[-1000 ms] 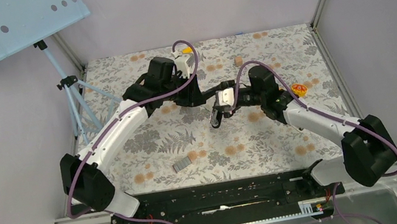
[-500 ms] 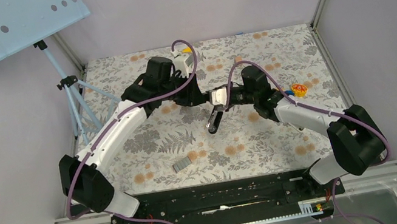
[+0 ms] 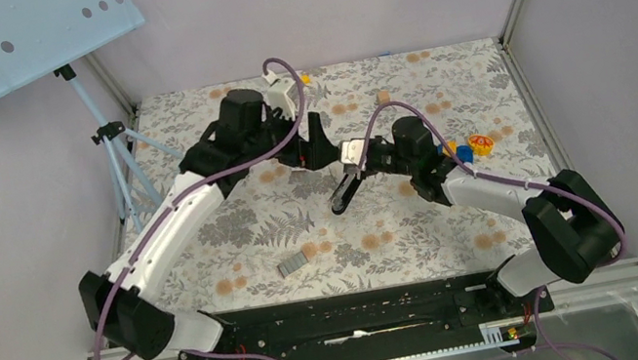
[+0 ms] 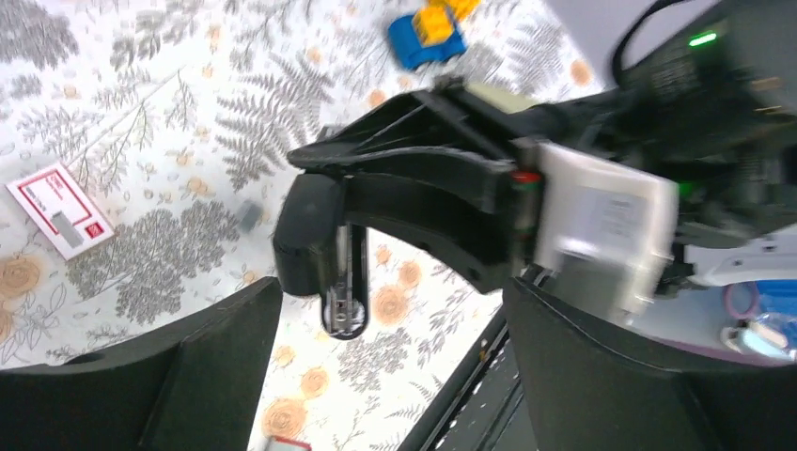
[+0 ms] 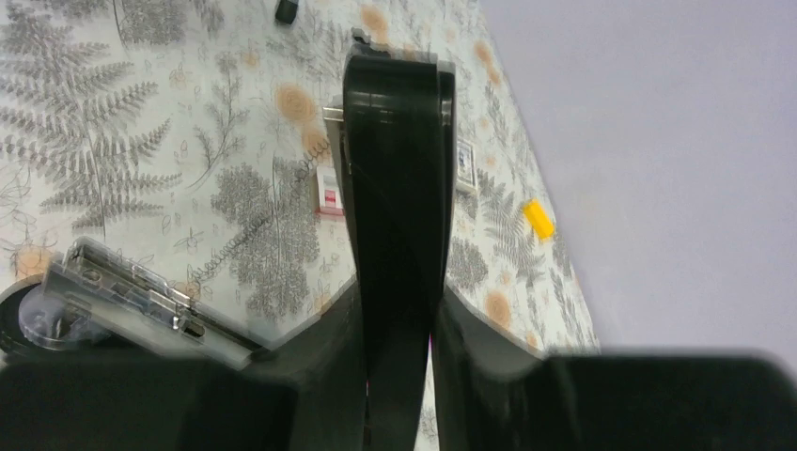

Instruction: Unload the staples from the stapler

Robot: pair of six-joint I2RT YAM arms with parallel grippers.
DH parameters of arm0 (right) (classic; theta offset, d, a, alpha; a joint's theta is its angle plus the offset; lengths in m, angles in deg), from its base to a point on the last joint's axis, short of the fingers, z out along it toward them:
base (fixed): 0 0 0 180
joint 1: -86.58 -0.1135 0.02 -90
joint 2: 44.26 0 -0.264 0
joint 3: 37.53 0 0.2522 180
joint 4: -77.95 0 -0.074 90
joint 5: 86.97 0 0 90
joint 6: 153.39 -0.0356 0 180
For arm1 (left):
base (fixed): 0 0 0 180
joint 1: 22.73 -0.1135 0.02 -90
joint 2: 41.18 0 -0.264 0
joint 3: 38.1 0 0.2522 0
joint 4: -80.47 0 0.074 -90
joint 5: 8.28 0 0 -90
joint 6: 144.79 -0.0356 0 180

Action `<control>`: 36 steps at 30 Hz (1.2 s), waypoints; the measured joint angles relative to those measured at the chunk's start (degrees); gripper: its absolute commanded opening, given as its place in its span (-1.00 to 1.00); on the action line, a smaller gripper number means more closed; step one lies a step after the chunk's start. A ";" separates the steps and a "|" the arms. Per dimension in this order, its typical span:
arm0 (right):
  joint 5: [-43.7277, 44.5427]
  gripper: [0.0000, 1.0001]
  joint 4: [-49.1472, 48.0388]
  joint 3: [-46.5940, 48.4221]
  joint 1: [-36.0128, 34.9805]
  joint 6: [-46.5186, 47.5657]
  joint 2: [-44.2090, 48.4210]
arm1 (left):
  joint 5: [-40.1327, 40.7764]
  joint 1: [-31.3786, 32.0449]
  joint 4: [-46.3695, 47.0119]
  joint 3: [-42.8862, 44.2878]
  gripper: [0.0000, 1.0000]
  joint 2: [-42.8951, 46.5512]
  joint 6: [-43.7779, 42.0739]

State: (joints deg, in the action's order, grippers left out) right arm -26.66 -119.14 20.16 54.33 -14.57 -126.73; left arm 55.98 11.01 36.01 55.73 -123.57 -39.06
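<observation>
The black stapler point(image 3: 342, 194) hangs over the middle of the cloth, slanting down and to the left. My right gripper point(image 3: 356, 164) is shut on it, and in the right wrist view its dark body point(image 5: 395, 188) runs up between the two fingers point(image 5: 320, 376). In the left wrist view the stapler's tip point(image 4: 343, 282) shows its silvery inner channel. My left gripper point(image 3: 316, 141) is just behind and left of it, open point(image 4: 390, 376), with its jaws wide apart and nothing between them. I cannot make out the staples.
A grey block point(image 3: 293, 264) lies near the front. A small grey piece point(image 4: 247, 215) and a red-and-white card box point(image 4: 58, 209) lie on the cloth. A blue and yellow toy point(image 3: 463, 153) and a red and yellow disc point(image 3: 481, 144) sit right. A tripod point(image 3: 111, 137) stands left.
My left gripper has opened and let go of the stapler. My right gripper has shut on it and holds it alone, slightly further left.
</observation>
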 measured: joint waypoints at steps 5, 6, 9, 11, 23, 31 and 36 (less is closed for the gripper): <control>3.26 -1.00 -2.80 -2.03 0.66 -4.31 0.22 | 0.17 -0.17 4.79 -1.99 0.88 7.08 0.81; 3.37 -1.00 -3.82 -2.54 1.14 -5.51 0.31 | 0.07 -0.15 5.77 -2.95 0.88 8.48 0.85; 2.40 -1.00 -7.63 -4.52 3.69 -10.01 1.16 | -1.27 -0.39 9.38 -7.21 0.88 12.48 1.25; 0.28 -1.00 -10.86 -5.97 6.34 -13.44 2.21 | -2.71 -1.18 11.67 -10.05 0.88 14.05 1.95; -14.78 -1.00 -28.98 -7.04 9.68 -25.62 6.12 | -13.27 -3.37 24.68 -22.10 0.82 11.63 8.98; -19.65 -1.00 -37.46 -6.97 9.68 -31.87 6.14 | -18.95 -3.37 33.55 -25.66 0.84 10.86 13.55; -20.81 -1.00 -42.12 -6.54 9.68 -35.23 5.64 | -21.35 -3.23 39.45 -27.74 0.83 9.51 16.65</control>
State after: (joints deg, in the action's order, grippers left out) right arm -47.47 -161.26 13.62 64.01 -49.81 -121.09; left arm 34.63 7.77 75.46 28.00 -114.07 -22.41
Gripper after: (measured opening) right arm 0.324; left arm 0.918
